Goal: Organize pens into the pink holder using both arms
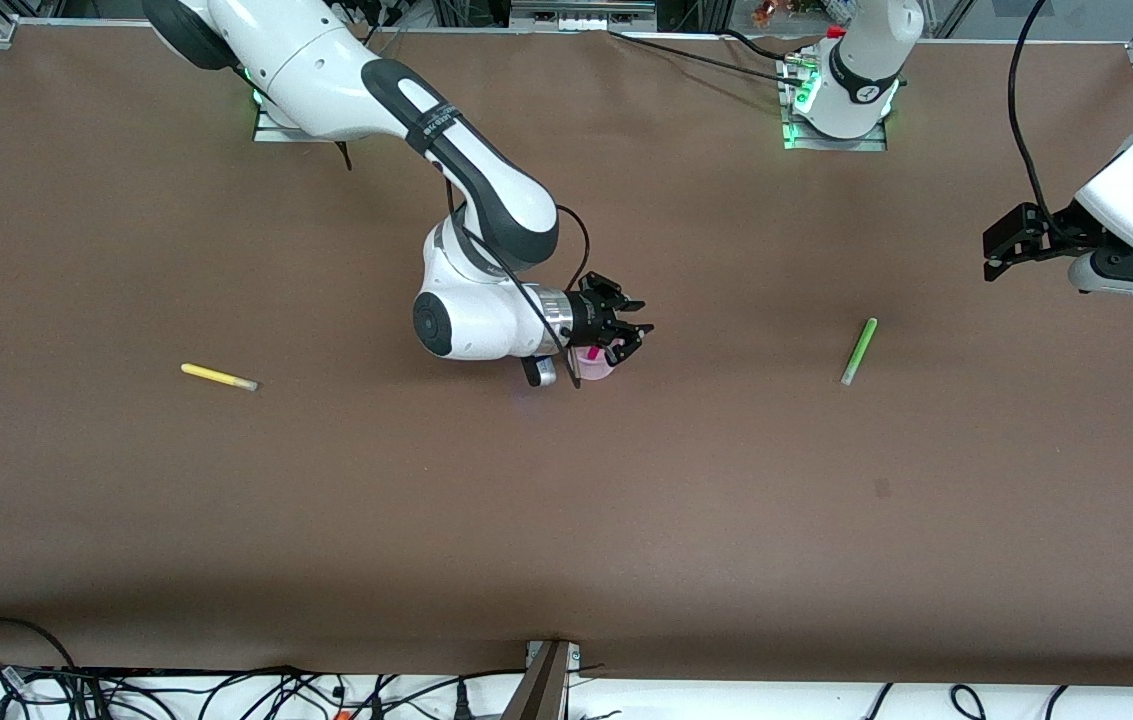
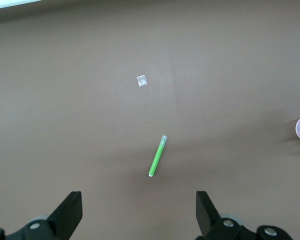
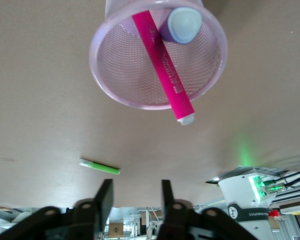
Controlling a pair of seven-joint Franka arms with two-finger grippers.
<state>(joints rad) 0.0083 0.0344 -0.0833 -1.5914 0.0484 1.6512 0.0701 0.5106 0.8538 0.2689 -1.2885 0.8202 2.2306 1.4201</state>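
The pink holder (image 1: 594, 365) stands mid-table, mostly hidden under my right gripper (image 1: 634, 342). In the right wrist view the holder (image 3: 121, 60) has a magenta-pink pen (image 3: 165, 67) leaning across it, tip past the rim, and a purple pen (image 3: 182, 25) upright against its wall. My right gripper (image 3: 135, 187) is open above the holder, with nothing between its fingers. A light green pen (image 1: 858, 351) (image 2: 157, 156) (image 3: 100, 166) lies toward the left arm's end. My left gripper (image 1: 990, 255) (image 2: 139, 200) hangs open and empty above the table near it. A yellow pen (image 1: 218, 377) lies toward the right arm's end.
A small white scrap (image 2: 142, 80) lies on the brown table near the green pen. A dark spot (image 1: 881, 487) marks the tabletop nearer the front camera. Cables (image 1: 226, 690) run along the front edge. The arm bases (image 1: 836, 120) stand along the back edge.
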